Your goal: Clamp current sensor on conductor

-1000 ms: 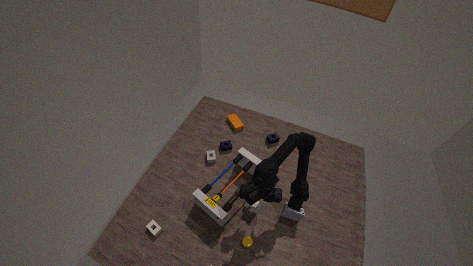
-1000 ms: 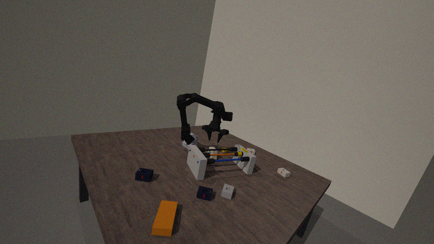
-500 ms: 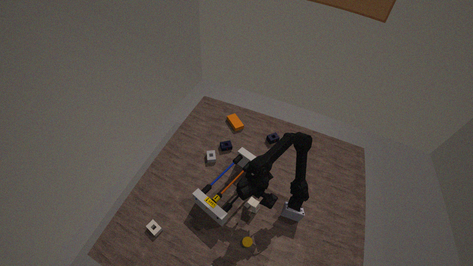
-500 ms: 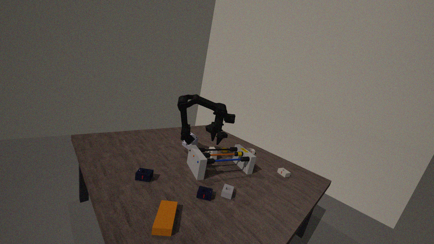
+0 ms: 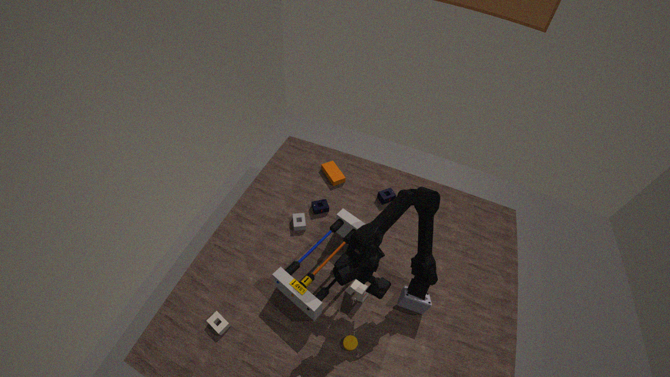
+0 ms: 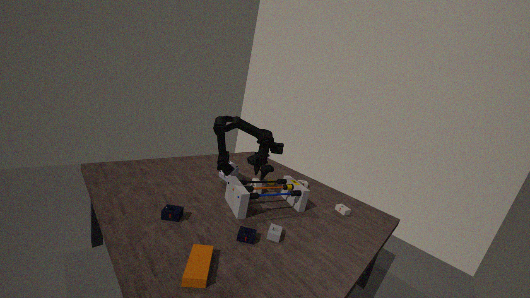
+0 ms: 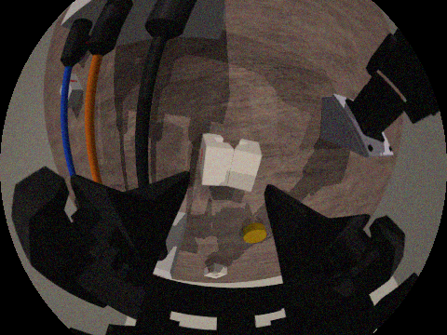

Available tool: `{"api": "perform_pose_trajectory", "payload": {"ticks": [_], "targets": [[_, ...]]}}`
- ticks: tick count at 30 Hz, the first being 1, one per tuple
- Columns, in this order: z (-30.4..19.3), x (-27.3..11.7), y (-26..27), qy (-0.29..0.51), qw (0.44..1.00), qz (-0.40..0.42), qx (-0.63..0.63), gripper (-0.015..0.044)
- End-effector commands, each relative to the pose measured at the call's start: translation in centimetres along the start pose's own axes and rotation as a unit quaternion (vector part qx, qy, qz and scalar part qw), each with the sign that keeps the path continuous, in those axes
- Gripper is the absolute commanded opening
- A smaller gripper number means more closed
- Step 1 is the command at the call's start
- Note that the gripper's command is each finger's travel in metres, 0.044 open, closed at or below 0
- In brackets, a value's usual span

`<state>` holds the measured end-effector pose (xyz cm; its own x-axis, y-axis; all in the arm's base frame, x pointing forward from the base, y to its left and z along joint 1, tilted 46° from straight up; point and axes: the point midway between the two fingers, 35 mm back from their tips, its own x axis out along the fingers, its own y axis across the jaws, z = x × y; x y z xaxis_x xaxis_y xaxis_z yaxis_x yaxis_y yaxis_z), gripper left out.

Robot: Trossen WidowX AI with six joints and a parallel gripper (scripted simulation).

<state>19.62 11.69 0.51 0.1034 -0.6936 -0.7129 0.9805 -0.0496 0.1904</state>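
The open sensor (image 5: pixel 357 289) (image 6: pixel 256 180) (image 7: pixel 216 163) is a white two-part block with a notch at its top, standing on the table beside the rack. No red shows on it in the wrist view; its arrow's direction cannot be read. My gripper (image 6: pixel 258 177) (image 7: pixel 229 182) is open and empty above the sensor, which shows between and beyond the fingertips in the wrist view. The orange conductor (image 5: pixel 328 258) (image 6: pixel 268 188) (image 7: pixel 90 116) has a yellow arrow collar (image 5: pixel 306 280) (image 6: pixel 288 187) beside the LOAD marker (image 5: pixel 298 286) (image 6: pixel 295 182).
A black conductor (image 6: pixel 263 181) (image 7: pixel 143 112) runs on the sensor's side of the orange one; a blue conductor (image 5: pixel 314 246) (image 6: pixel 275 194) (image 7: pixel 64 112) lies beyond. White end blocks (image 5: pixel 306 305) (image 6: pixel 237 200) hold them. Dark and white blocks, an orange box (image 5: pixel 333 173) (image 6: pixel 198 265) and a yellow disc (image 5: pixel 350 342) (image 7: pixel 254 234) stand around.
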Motion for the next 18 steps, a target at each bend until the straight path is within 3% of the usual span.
{"api": "perform_pose_trajectory", "payload": {"ticks": [1,18], "targets": [[0.2,1.0,-0.1,-0.005,1.000,0.001,-0.005,0.0320],[0.2,2.4,0.0,-0.002,1.000,0.000,0.000,0.0307]]}}
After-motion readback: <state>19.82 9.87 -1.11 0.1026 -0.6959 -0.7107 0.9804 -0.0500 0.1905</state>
